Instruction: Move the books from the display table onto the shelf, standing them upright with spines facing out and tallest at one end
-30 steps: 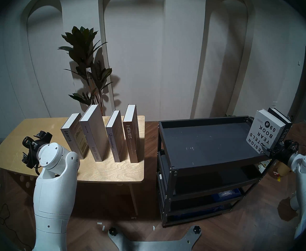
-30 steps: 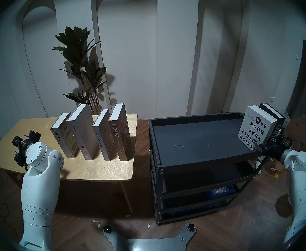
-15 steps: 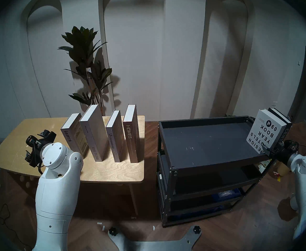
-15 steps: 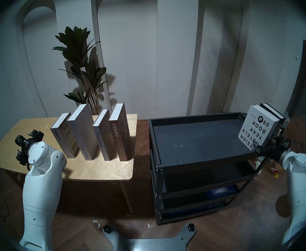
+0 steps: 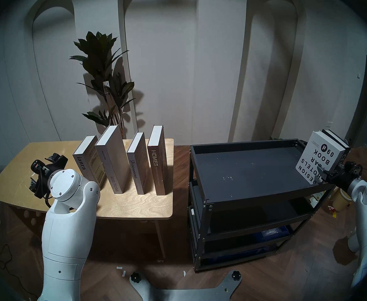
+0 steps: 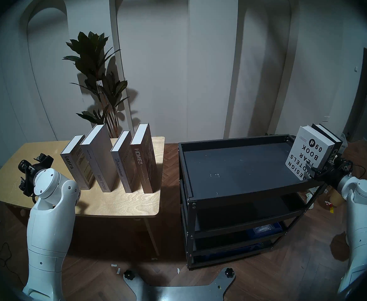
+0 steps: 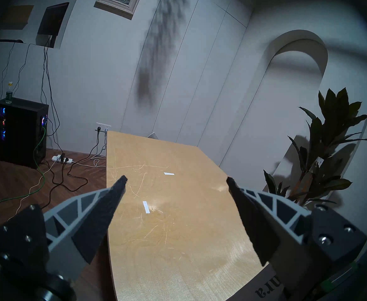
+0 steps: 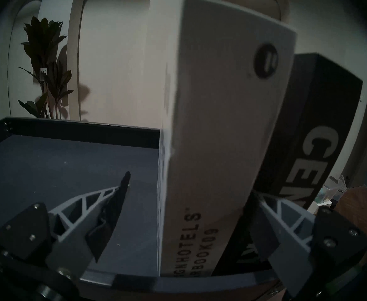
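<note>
Four grey and brown hardcover books are seen standing on the light plywood counter, while a white yearbook and a black volume are leant together on the black metal shelf.

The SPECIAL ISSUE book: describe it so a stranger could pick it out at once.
Find the plywood display table left of the black shelf, where four books stand in a row. Counting from the left, the SPECIAL ISSUE book is second, its neighbour with the spine "ianra" standing apart from it. It is the tallest and plainest: pale grey, with small spine lettering near the foot.
</note>
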